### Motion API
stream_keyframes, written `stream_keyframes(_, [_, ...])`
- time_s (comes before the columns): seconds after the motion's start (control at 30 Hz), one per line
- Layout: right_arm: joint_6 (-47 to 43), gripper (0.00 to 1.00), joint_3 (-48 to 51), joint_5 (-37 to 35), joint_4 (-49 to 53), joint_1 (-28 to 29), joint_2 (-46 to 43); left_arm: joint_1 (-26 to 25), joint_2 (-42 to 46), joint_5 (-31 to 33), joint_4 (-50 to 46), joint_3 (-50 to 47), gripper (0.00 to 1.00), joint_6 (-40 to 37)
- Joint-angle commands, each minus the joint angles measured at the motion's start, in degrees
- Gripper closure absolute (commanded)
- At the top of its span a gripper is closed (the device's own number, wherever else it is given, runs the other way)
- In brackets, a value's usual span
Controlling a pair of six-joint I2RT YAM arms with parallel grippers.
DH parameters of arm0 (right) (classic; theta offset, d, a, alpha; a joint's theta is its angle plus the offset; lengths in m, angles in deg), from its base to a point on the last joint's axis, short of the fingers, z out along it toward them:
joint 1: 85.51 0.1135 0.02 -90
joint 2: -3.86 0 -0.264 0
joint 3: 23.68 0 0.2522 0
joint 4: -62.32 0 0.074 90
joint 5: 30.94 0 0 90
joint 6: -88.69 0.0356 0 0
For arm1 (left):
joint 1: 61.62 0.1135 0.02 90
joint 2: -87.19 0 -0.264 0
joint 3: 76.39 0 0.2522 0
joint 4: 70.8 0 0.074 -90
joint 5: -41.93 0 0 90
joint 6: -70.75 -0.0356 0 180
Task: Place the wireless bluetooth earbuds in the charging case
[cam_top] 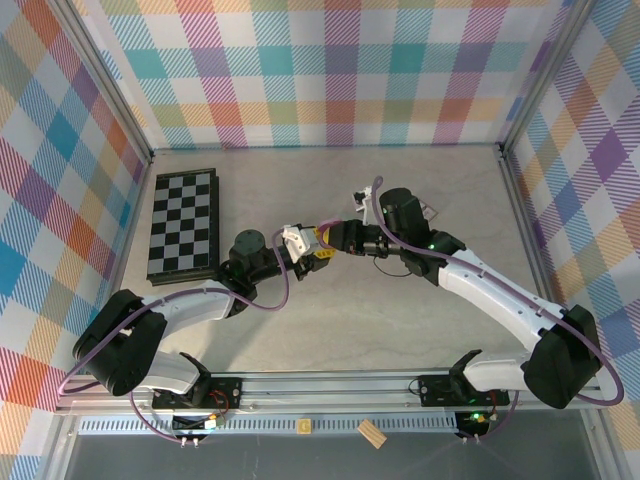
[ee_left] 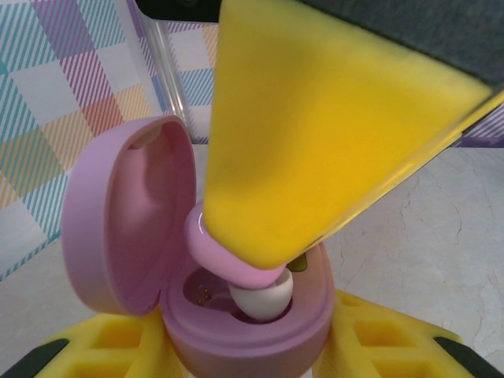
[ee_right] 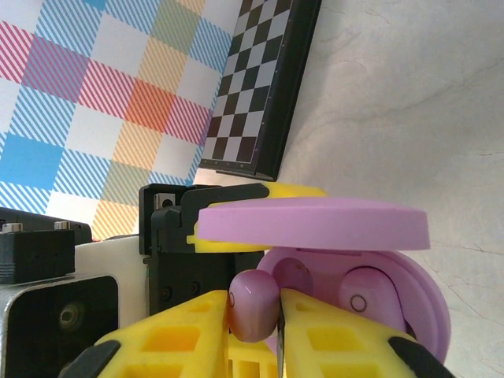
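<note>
Top external view: one pale table (cam_top: 330, 330) is walled on three sides by plaid panels, with bare surface left in front of the arm bases. One checkerboard (cam_top: 183, 222) is laid near the left wall. One lilac charging case (ee_left: 118, 220), lid open, is clamped in the left gripper (cam_top: 300, 245) mid-table. Two lilac earbuds are counted: one seated earbud (ee_right: 364, 298) lies in the case, and the other earbud (ee_right: 253, 303) is pinched by the nearly closed right gripper (cam_top: 338, 238) at the case's mouth.

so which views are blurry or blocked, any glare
left wrist: a yellow finger close to the lens is soft and hides part of the charging case; right wrist: the earbud is sharp, with a small highlight; top external: even light, sharp, faint shadows
</note>
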Motion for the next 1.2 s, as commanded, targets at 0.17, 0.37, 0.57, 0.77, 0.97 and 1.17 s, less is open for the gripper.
stream_keyframes(0.17, [-1.22,0.69,-2.25,-1.18,2.27,0.43,1.2,-0.77,1.06,-0.36,2.44,0.16,0.62,-0.58])
stream_keyframes(0.37, [-2.29,0.67,-2.55,-2.92,4.2,0.43,-0.16,-0.75,1.38,-0.13,2.44,0.07,0.62,-0.44])
stream_keyframes(0.57, [-2.9,0.66,-2.35,-3.33,4.87,0.43,-1.68,-0.77,1.5,0.32,2.35,-0.1,0.62,-0.41])
stream_keyframes(0.77, [-5.3,0.59,-1.56,-0.85,4.0,0.43,-5.02,-0.61,1.02,1.06,3.05,-0.53,0.62,-0.46])
stream_keyframes(0.97, [-7.88,0.59,-0.58,-6.6,5.33,-0.26,-11.83,-0.51,2.0,-0.46,-0.17,0.03,0.62,-1.95])
stream_keyframes(1.17, [-11.72,0.48,-10.08,-13.59,14.95,-1.58,-6.38,-0.49,3.35,-1.75,-1.97,0.14,0.62,-2.93])
